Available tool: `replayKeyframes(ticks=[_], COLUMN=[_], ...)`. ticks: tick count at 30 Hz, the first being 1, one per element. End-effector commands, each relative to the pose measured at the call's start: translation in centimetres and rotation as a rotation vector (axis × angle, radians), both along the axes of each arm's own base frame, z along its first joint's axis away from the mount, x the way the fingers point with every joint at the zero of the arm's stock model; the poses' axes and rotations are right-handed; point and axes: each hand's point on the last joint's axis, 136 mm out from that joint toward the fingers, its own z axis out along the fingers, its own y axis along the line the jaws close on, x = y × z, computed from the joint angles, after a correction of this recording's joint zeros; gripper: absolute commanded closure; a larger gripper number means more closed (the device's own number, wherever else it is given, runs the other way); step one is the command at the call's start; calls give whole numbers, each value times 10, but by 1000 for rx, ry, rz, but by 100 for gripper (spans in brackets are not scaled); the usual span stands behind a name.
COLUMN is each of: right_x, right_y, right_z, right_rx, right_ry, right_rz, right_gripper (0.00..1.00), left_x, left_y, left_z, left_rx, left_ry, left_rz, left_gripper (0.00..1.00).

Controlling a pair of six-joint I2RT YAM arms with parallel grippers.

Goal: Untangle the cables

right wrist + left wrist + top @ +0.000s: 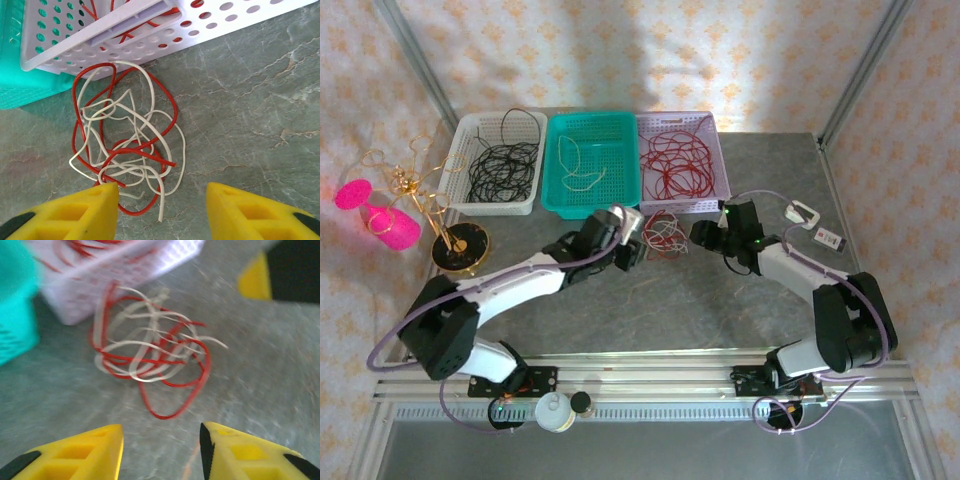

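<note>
The cables (125, 150) lie against the front wall of the lilac basket (100, 31), which blocks approach from behind. The left gripper (160, 432) and right gripper (162, 192) crowd both sides. Bare desk (670, 300) on the near side leaves free passage.

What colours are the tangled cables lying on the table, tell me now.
The tangled cables are red and white; right wrist view shows it best.
</note>
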Motion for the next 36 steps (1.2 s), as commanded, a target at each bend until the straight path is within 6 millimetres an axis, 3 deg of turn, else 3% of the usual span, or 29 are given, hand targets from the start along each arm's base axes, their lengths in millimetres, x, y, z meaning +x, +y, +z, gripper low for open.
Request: replayKeyframes(ticks=[1, 4, 12, 21, 30, 36], right_x=[-1, -5, -9, -9, -12, -11], right_y=[4, 3, 4, 10, 8, 8], right_z=[2, 2, 0, -1, -2, 1], right_rx=[27, 28, 22, 44, 30, 31], right_ry=[-9, -13, -16, -19, -26, -32], right_rz=[7, 16, 33, 70, 74, 75], right_gripper=[51, 51, 51, 51, 51, 51], left_x=[7, 13, 8, 29, 33, 36], left_y=[-28, -34, -55, -51, -60, -57], left_z=[10, 4, -22, -39, -58, -63], left_rx=[-36, -27, 30, 144, 192, 222], left_ry=[-134, -160, -144, -144, -101, -106], left_rz=[-135, -155, -272, -213, -246, -220], left_gripper=[58, 64, 61, 61, 62, 95])
